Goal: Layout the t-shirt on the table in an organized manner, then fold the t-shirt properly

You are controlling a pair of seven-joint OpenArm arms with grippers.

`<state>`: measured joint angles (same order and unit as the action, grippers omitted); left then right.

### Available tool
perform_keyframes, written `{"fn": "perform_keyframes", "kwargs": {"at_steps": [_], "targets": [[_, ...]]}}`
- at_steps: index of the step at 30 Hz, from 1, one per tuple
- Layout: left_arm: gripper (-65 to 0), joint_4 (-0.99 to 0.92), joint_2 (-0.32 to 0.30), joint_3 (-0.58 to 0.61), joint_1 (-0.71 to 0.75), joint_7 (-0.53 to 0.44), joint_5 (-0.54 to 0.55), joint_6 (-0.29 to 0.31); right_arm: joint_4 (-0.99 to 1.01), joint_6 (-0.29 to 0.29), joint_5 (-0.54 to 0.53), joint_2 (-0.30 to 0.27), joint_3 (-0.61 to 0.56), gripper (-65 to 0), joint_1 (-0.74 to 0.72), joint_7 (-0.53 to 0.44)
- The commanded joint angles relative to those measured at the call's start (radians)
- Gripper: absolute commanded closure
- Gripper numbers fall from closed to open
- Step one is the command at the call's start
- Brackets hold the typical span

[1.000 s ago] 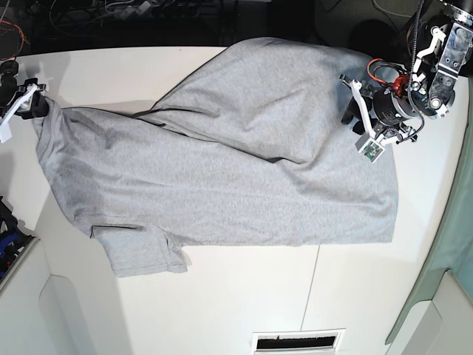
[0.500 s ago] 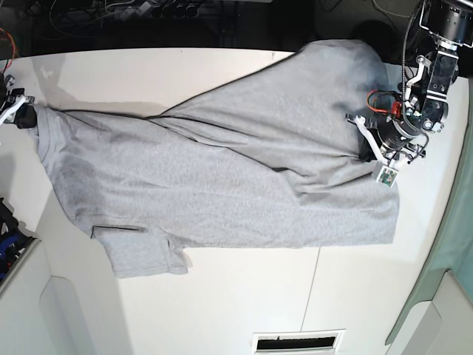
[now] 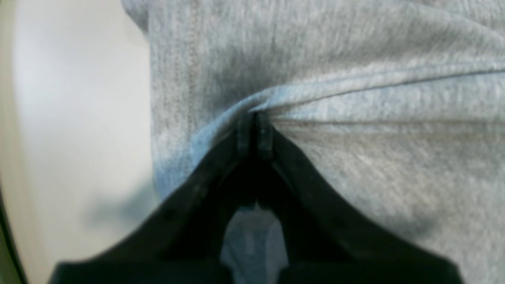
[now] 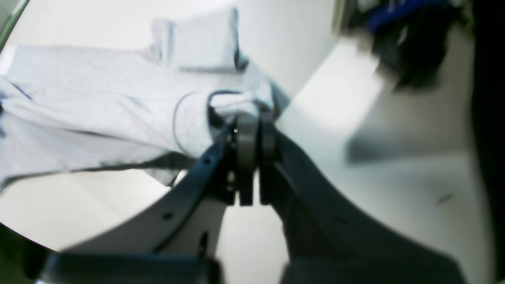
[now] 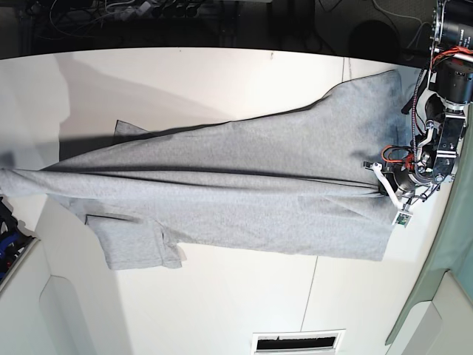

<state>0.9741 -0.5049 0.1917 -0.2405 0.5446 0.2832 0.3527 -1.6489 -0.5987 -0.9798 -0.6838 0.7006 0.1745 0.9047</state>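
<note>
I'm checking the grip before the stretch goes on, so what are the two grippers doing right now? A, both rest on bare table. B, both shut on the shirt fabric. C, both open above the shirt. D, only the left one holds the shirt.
B: the left gripper pinches a fold of the t-shirt, and the right gripper is shut on bunched fabric.

The t-shirt is stretched between the grippers, its left end lifted off the table. One sleeve lies flat toward the near-left corner.
</note>
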Motion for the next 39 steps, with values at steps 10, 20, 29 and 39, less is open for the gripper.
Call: {"fn": "perform_keyframes", "kwargs": {"at_steps": [10, 20, 29, 39], "targets": [[0.0, -0.006, -0.025, 0.081, -0.028, 0.042, -0.037, -0.026, -0.136, 0.019, -0.004, -0.156, 0.033, 0.0, 0.034, -0.028], [0.0, -0.005, -0.025, 0.124, -0.029, -0.013, -0.071, -0.027, -0.167, 0.019, 0.069, -0.155, 0.023, 0.0, 0.056, -0.130], [0.0, -0.005, 0.005, 0.124, -0.056, -0.064, -0.071, -0.027, 0.071, 0.019, 0.185, -0.149, -0.248, 0.0, -0.144, -0.273], [0.0, -0.009, 0.012, 0.124, -0.058, -0.032, -0.083, -0.027, 0.431, 0.020, 0.382, 0.026, -0.644, 0.0, -0.554, -0.402]]}}
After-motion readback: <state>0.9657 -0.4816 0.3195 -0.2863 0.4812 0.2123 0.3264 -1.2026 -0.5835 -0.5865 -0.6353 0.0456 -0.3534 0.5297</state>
